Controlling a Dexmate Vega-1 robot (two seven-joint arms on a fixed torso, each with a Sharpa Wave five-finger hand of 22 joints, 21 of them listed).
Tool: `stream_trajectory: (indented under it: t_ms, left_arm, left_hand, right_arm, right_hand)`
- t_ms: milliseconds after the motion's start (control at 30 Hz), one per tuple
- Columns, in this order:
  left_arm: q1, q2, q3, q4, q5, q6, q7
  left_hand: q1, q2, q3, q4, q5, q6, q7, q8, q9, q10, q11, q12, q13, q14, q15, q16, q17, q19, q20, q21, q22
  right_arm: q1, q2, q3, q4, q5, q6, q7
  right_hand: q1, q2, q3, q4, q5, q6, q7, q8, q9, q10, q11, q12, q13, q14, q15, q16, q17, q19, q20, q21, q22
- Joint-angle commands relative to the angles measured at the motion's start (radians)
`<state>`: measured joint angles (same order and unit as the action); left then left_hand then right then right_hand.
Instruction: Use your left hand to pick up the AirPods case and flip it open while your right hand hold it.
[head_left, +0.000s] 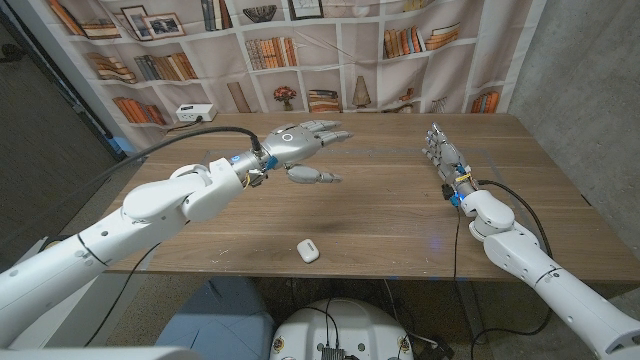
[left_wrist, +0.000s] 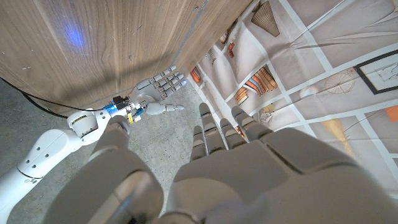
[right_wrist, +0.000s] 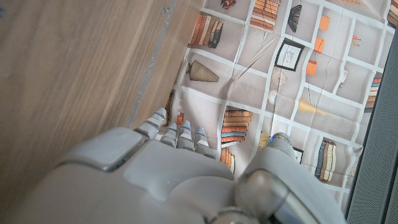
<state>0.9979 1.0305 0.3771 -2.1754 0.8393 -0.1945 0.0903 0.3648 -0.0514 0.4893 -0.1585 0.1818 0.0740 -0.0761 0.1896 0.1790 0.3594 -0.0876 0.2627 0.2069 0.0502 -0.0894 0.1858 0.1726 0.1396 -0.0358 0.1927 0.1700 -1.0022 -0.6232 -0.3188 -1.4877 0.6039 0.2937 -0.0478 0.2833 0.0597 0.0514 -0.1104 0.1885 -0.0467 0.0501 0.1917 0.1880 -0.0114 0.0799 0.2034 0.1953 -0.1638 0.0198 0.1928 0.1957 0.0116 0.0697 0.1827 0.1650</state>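
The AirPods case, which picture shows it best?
The head view: the white AirPods case lies closed on the wooden table near its front edge, apart from both hands. I can't find it in either wrist view.

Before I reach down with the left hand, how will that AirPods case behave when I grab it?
The AirPods case looks small, smooth and rounded, so it will probably slip or skid on the table if nudged sideways. It lies flat, so rolling seems unlikely. The left hand is open and far larger, so a fingertip pinch probably suits best.

A wooden table (head_left: 400, 215) stands before a printed bookshelf backdrop (head_left: 300, 50), white power strip (head_left: 196, 112) behind.
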Motion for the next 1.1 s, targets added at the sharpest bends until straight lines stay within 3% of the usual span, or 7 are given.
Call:
stream_trajectory:
  t_ms: [33,133,333,567,700,1100]
  left_arm:
    - [0.040,0.040,-0.050,-0.030,0.026,-0.007,-0.011]
    - [0.046,0.049,-0.061,-0.038,0.019,-0.012,-0.022]
    - [0.057,0.067,-0.077,-0.052,0.018,-0.025,-0.042]
    - [0.058,0.087,-0.092,-0.073,0.027,-0.049,-0.070]
    - [0.053,0.091,-0.095,-0.078,0.021,-0.064,-0.093]
    - [0.069,0.104,-0.133,-0.091,0.040,-0.079,-0.102]
  left_hand:
    - [0.013,-0.002,-0.001,0.003,0.007,0.009,0.005,0.008,0.003,0.005,0.001,0.004,0.005,0.007,-0.008,0.003,0.002,0.009,0.003,-0.001,0.001]
    - [0.014,-0.002,-0.002,0.002,0.007,0.011,0.004,0.009,0.003,0.009,0.002,0.005,0.005,0.009,-0.007,0.004,0.002,0.009,0.005,-0.001,0.001]
    - [0.009,-0.007,-0.010,0.006,0.006,0.029,0.007,0.013,0.003,0.041,0.002,0.014,0.006,0.015,-0.007,0.005,0.003,0.010,0.005,-0.001,0.002]
    - [0.007,-0.009,-0.014,0.007,0.005,0.030,0.007,0.012,0.003,0.024,0.007,0.006,0.006,0.016,-0.005,0.005,0.003,0.009,0.006,-0.002,0.002]
    - [0.007,-0.009,-0.015,0.008,0.005,0.033,0.009,0.012,0.003,0.023,0.004,0.004,0.006,0.018,-0.007,0.005,0.003,0.008,0.006,-0.002,0.002]
    - [0.025,0.013,-0.005,0.007,0.010,0.019,-0.005,0.004,0.002,0.023,0.000,0.000,0.006,0.018,-0.010,0.003,0.003,-0.005,0.015,-0.006,0.002]
  right_arm:
    - [-0.010,0.008,0.012,0.006,0.020,0.029,0.013]
    - [-0.009,0.015,0.013,0.014,0.032,0.046,0.030]
    - [-0.015,-0.032,0.002,-0.030,-0.023,0.005,0.008]
    - [-0.019,-0.022,0.002,-0.031,-0.015,0.013,0.009]
    - [-0.015,0.004,0.002,-0.009,0.022,0.048,0.050]
    - [-0.006,-0.004,-0.011,-0.020,0.007,0.024,0.048]
  right_hand:
    - [0.014,0.001,0.000,-0.008,-0.002,0.008,0.004,0.007,0.002,0.007,0.005,0.004,0.002,-0.009,-0.005,0.004,-0.001,-0.007,0.003,0.005,0.005]
    - [0.015,0.001,0.000,-0.008,-0.002,0.008,0.005,0.007,0.002,0.007,0.004,0.004,0.002,-0.011,-0.006,0.003,-0.001,-0.007,0.002,0.005,0.005]
    - [0.018,0.002,0.002,-0.010,-0.002,0.005,0.005,0.005,0.002,0.004,0.002,0.002,0.002,-0.017,0.001,0.001,-0.001,-0.011,0.000,0.003,0.005]
    - [0.020,0.002,0.003,-0.012,-0.003,0.007,0.006,0.006,0.002,0.004,0.003,0.002,0.002,-0.016,-0.003,0.002,-0.001,-0.014,-0.003,0.003,0.005]
    - [0.021,0.002,0.003,-0.012,-0.003,0.008,0.006,0.006,0.002,0.005,0.003,0.002,0.002,-0.016,-0.003,0.002,-0.001,-0.014,-0.004,0.003,0.006]
    - [0.022,0.003,0.005,-0.014,-0.004,0.003,0.004,0.004,0.002,0.002,0.001,0.001,0.002,-0.027,-0.004,0.000,0.000,-0.027,0.011,0.000,0.006]
